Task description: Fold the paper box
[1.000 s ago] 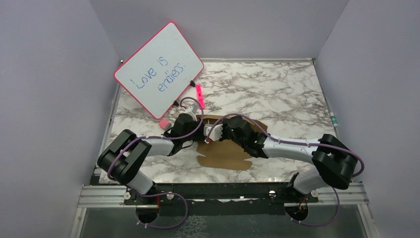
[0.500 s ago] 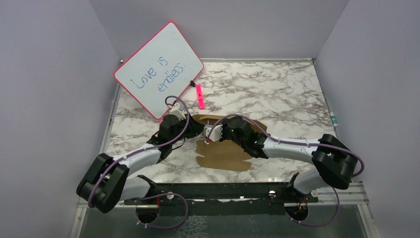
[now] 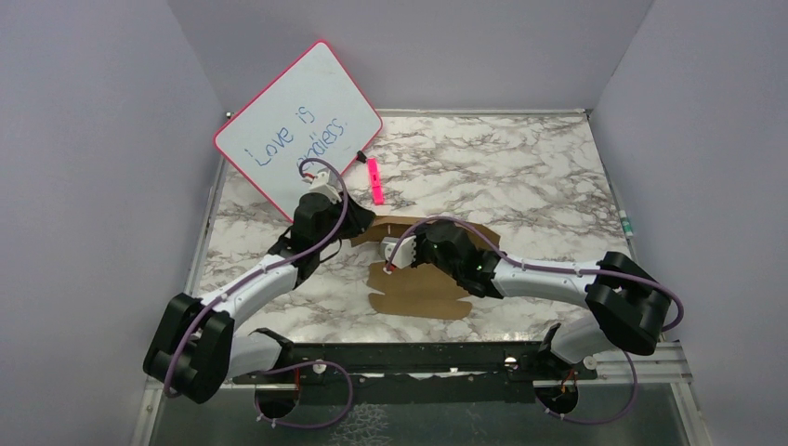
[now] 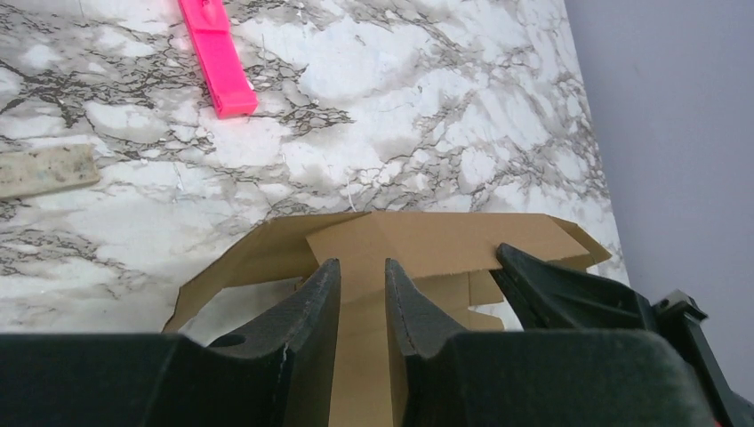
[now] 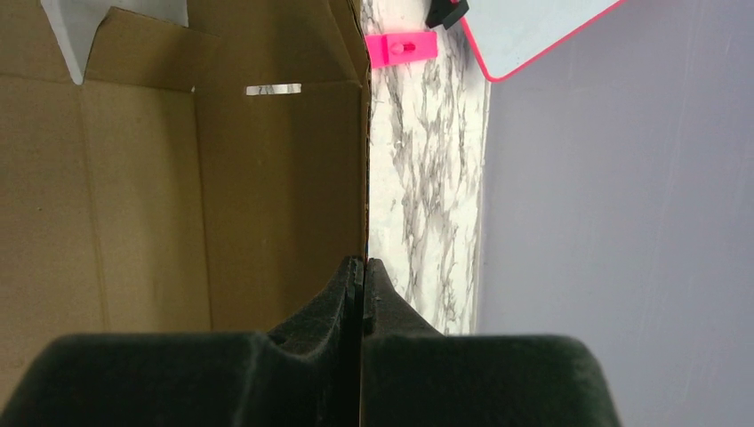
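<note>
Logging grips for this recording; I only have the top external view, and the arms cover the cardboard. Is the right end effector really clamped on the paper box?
Observer: Yes. The right wrist view shows the right end effector pinched shut on a cardboard edge of the paper box.
Operator: And the left one?
Observer: In the left wrist view the left end effector has its fingers slightly apart, with cardboard showing in the gap. Whether they touch it cannot be told.
</note>
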Controlling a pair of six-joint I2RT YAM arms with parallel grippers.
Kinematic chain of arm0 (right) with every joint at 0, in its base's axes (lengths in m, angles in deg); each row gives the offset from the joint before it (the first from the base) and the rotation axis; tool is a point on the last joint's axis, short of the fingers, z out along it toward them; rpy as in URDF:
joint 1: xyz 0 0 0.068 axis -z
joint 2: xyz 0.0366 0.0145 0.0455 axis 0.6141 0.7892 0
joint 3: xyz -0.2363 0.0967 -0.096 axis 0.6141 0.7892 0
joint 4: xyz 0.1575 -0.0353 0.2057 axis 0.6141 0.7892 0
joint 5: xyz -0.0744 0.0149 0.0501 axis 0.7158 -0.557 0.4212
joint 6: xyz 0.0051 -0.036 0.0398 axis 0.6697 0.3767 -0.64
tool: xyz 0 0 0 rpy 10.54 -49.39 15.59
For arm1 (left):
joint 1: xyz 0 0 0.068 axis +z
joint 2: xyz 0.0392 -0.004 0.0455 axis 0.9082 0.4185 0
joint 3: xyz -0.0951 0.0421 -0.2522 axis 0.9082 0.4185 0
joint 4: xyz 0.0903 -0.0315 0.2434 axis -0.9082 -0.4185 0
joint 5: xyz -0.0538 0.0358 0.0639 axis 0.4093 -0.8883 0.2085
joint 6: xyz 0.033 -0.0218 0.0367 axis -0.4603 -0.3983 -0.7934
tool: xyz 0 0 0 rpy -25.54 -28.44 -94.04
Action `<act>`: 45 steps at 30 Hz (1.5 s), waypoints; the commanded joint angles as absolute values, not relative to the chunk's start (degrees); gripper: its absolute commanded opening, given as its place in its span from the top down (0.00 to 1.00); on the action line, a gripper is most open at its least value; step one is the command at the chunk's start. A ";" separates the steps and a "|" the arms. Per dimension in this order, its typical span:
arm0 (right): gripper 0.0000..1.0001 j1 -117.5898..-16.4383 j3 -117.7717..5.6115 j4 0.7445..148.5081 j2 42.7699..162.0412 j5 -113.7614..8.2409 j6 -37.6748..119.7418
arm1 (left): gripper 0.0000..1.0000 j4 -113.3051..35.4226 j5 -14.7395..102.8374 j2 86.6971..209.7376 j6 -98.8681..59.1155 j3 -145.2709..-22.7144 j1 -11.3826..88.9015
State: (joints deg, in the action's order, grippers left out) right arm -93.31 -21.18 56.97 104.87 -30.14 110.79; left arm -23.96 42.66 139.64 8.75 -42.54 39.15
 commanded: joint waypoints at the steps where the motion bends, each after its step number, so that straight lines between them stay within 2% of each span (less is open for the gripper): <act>1: 0.96 -94.02 -20.50 54.30 103.34 -29.42 112.80 | 0.76 -26.09 43.19 144.93 6.74 -45.62 39.33; 10: 0.97 -94.15 -21.20 49.01 105.12 -26.61 117.62 | 0.78 -24.76 48.99 145.60 6.57 -44.76 38.89; 16: 0.97 -94.14 -21.30 46.64 106.60 -25.62 121.52 | 0.77 -30.78 41.52 140.88 3.83 -45.26 39.12; 21: 0.97 -94.19 -20.76 47.75 106.40 -26.64 122.03 | 0.68 -37.97 32.13 136.31 1.24 -46.67 41.41; 23: 0.97 -94.13 -20.65 48.16 106.32 -26.71 122.12 | 0.56 -39.03 29.09 135.12 1.39 -46.23 41.98; 24: 0.97 -94.14 -20.59 48.36 106.19 -26.85 122.12 | 0.54 -38.83 28.10 134.75 1.19 -45.84 42.39; 30: 0.97 -94.14 -20.67 50.03 105.63 -28.19 121.85 | 0.45 -31.15 32.02 136.60 -2.26 -42.85 44.11; 40: 0.97 -94.13 -21.37 51.75 105.90 -29.48 121.75 | 0.46 -19.86 37.31 143.00 -9.07 -39.60 44.94; 45: 0.97 -94.14 -21.91 52.49 105.99 -29.87 122.28 | 0.56 -17.05 40.67 145.44 -12.04 -40.03 45.04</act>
State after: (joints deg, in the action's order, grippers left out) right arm -93.76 -21.20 50.98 106.05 -28.26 121.01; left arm -22.70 36.17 144.25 -8.04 -40.16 44.68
